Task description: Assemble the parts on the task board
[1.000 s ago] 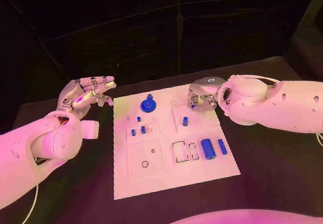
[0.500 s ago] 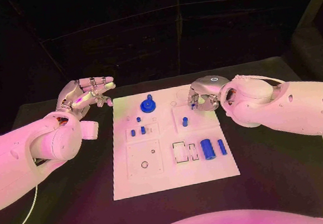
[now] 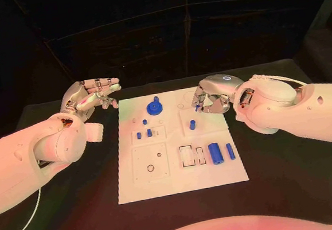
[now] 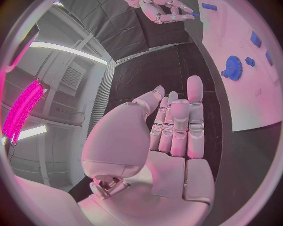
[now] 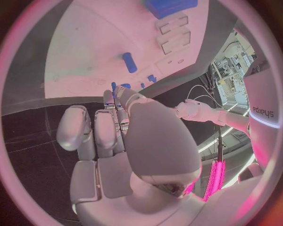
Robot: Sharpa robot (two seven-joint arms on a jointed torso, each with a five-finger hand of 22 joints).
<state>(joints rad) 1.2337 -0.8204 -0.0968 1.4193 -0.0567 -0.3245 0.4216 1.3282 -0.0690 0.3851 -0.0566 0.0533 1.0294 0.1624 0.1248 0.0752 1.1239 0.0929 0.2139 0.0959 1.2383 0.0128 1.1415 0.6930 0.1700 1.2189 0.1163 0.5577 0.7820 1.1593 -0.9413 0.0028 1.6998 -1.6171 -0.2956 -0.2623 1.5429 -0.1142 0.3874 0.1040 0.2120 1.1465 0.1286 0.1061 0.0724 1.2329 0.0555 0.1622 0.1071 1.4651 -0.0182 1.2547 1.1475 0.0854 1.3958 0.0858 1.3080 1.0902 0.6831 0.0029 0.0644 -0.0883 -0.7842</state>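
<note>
Black table (image 3: pixel 293 189) under a dark backdrop; white task board (image 3: pixel 183 176) laid flat at centre

Left hand (image 3: pixel 90 95): raised beyond the board's far left corner, clear of the board and of the table. Fingers (image 4: pixel 195 117) extended side by side and slightly bent, thumb (image 4: pixel 147 101) apart from them; nothing held. Same posture confirmed in the left wrist view (image 4: pixel 171 127), with the board's edge and the blue gear beside it.

Right hand (image 3: pixel 213 94): positioned over the board's far right corner, fingers (image 3: pixel 200 105) curled downward toward the board surface. In the right wrist view (image 5: pixel 118 122), fingers held close together and bent, tips near the board's edge. A small blue peg is pinched between the fingertips.

Parts on the board, outward from the hands:
- Blue gear (image 3: pixel 155 107) with a raised hub, near the far edge, between the two hands
- Small blue peg (image 3: pixel 144 121) just nearer than the gear
- Two short blue pegs (image 3: pixel 144 134) side by side in the left-centre panel
- Blue pin (image 3: pixel 192 124) right of centre, just nearer than the right hand
- Large blue cylinder (image 3: pixel 215 152) lying on the near right area, with a thin blue rod (image 3: pixel 231 151) beside it toward the right edge
- Rectangular outlined recesses (image 3: pixel 191 155) immediately left of the cylinder
- Small dark ring (image 3: pixel 150 168) in the near left panel
</note>
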